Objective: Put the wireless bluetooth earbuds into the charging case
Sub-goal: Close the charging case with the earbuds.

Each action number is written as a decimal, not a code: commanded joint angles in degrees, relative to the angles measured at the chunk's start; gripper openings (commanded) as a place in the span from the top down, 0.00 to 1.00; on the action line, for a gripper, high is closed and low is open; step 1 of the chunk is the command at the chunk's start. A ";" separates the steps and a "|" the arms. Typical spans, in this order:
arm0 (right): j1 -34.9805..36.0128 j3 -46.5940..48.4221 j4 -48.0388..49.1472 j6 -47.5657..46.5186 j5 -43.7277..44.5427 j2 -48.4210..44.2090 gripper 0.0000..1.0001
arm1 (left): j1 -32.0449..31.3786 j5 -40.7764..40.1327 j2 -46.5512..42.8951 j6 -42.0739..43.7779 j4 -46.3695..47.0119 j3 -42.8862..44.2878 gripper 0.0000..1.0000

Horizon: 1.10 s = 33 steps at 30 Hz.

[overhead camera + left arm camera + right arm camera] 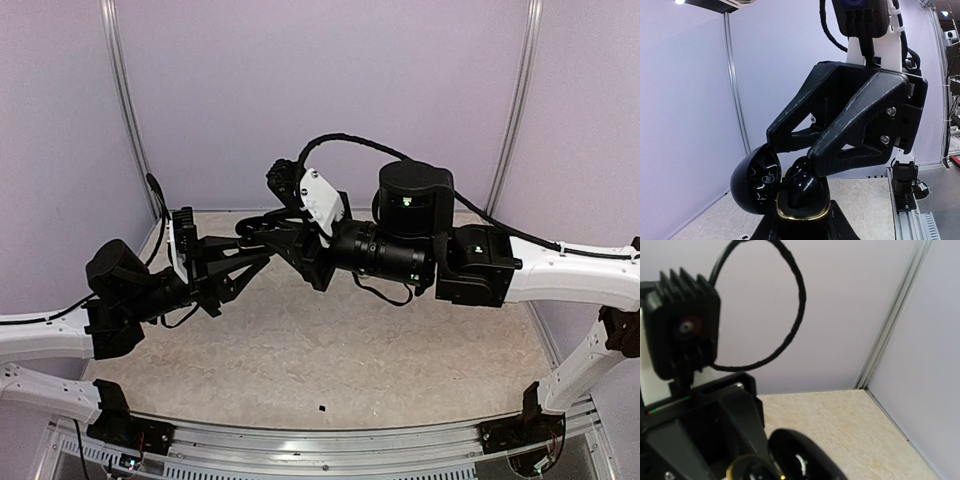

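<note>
My right gripper (pixel 795 157) has its 2 fingers opening around the top of a black earbud (pixel 802 192), 1 fingertip on each side of its glossy crown. From the left wrist view I judge that they have let go of it, though the near finger hides the contact itself. My left gripper (pixel 802 232) is closed on the charging case (pixel 802 217), holding it from below with the gold-rimmed mouth facing up.

Both hands meet in the air above the table (pixel 330 340), toward its far left part, and neither rests on the surface. The case lid (pixel 752 182) is swung open to 1 side, and my right back finger comes very close to its edge; I cannot tell whether they touch.

The earbud stands roughly upright. Its long axis runs from my right fingertips straight down into the case mouth, and its lower part is already inside the gold rim. Case and bud lie directly below my right fingers, not off to a side. The right arm is the one on the bud, while the left only steadies the case.

I judge the bud is partly in but not clearly seated, so the move ahead is a short push down along that axis, kept clear of the lid.

I see no second bud for certain. A tiny dark speck (pixel 322 408) lies on the table near my bases, too small to name.
</note>
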 commanded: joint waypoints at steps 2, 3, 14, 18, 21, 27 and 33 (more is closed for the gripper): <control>0.11 0.98 -0.13 -0.11 2.75 -1.71 0.70 | -0.06 0.63 0.06 -0.49 0.61 2.00 0.98; 0.04 0.75 -0.03 -0.18 2.09 -1.88 0.70 | -0.11 0.59 0.11 -0.51 0.64 2.00 0.98; 0.07 0.18 1.47 -2.09 -7.79 -4.36 0.64 | 0.21 2.12 0.42 -0.56 -0.64 2.17 0.98; -0.65 0.09 1.31 -1.31 -10.42 -5.74 0.59 | 0.49 4.20 -0.13 -0.68 -1.89 2.36 0.98; -2.08 -0.33 0.61 0.48 -13.48 -6.63 0.52 | 0.58 5.81 -0.49 -0.61 -2.82 2.52 0.98; -6.76 -2.69 0.21 5.89 -23.53 -7.66 0.32 | 0.50 10.07 -0.85 -0.08 -4.18 3.31 0.99; -9.21 -3.94 -0.96 9.39 -30.32 -6.98 0.20 | 0.11 11.70 -0.49 0.09 -4.59 4.13 0.99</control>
